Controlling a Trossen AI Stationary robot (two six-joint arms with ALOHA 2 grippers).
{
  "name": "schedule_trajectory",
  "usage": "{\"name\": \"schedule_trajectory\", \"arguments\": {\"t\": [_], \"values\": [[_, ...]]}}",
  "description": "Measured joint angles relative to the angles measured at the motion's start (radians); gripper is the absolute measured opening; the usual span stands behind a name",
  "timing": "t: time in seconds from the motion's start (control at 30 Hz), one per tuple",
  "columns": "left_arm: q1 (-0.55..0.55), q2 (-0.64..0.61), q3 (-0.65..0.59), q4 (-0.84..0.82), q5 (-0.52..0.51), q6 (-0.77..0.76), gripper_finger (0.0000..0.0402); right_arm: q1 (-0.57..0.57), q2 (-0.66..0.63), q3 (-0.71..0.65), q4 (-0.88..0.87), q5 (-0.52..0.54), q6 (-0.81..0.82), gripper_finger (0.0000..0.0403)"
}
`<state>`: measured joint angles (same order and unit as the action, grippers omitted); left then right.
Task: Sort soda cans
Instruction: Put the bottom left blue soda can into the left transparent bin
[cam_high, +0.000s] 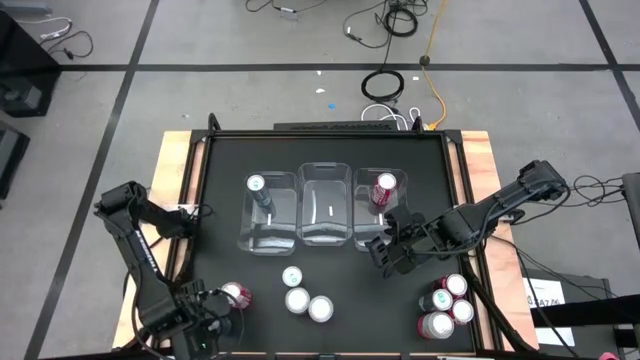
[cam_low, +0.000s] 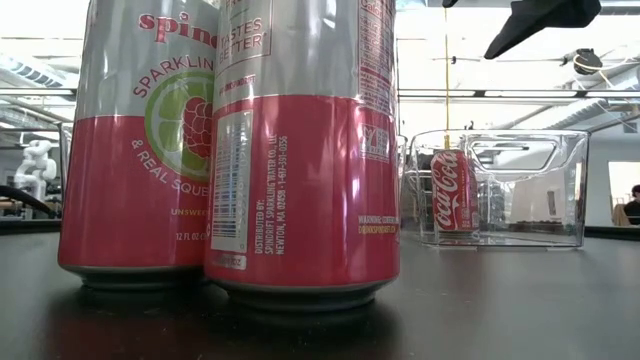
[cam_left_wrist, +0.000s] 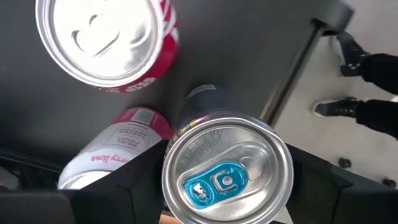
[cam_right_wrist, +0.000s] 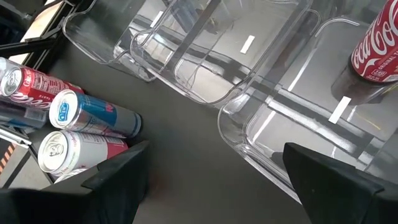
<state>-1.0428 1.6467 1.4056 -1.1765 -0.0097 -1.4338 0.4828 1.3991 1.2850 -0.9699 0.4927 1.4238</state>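
Note:
My left gripper (cam_high: 213, 318) is at the table's near left corner, shut on a dark soda can with a silver top and blue tab (cam_left_wrist: 227, 174). Beside it a red can (cam_left_wrist: 106, 40) stands upright, and a pink-and-white can (cam_left_wrist: 118, 155) stands upright too. My right gripper (cam_high: 385, 255) hovers open just in front of the right clear bin (cam_high: 378, 215), with nothing between its fingers (cam_right_wrist: 112, 174). A red cola can (cam_high: 385, 186) stands in that bin. A dark can (cam_high: 257, 186) stands in the left bin. My left gripper pinches the dark can's upper side wall just under the rim (cam_left_wrist: 171, 171) between its two fingers, one on each side. The fingers come from above, pointing down. The can stays upright with its top up. Whether its base is off the table I cannot tell.
The middle bin (cam_high: 325, 205) holds no can. Three cans (cam_high: 300, 298) stand in front of the bins, and several more (cam_high: 446, 303) are grouped at the near right. Two pink cans (cam_low: 290, 150) fill the low view's left half.

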Motion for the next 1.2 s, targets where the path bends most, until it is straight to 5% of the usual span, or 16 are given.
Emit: {"name": "schedule_trajectory", "arguments": {"t": [0.53, 1.2], "values": [[0.092, -0.007, 0.204, -0.213, -0.007, 0.000, 0.0264, 0.004, 0.000, 0.000, -0.058, -0.055, -0.105, 0.0354], [0.261, -0.011, 0.352, -0.248, -0.021, 0.041, 0.0264, 0.003, 0.000, 0.000, -0.149, -0.138, -0.308, 0.0354]]}}
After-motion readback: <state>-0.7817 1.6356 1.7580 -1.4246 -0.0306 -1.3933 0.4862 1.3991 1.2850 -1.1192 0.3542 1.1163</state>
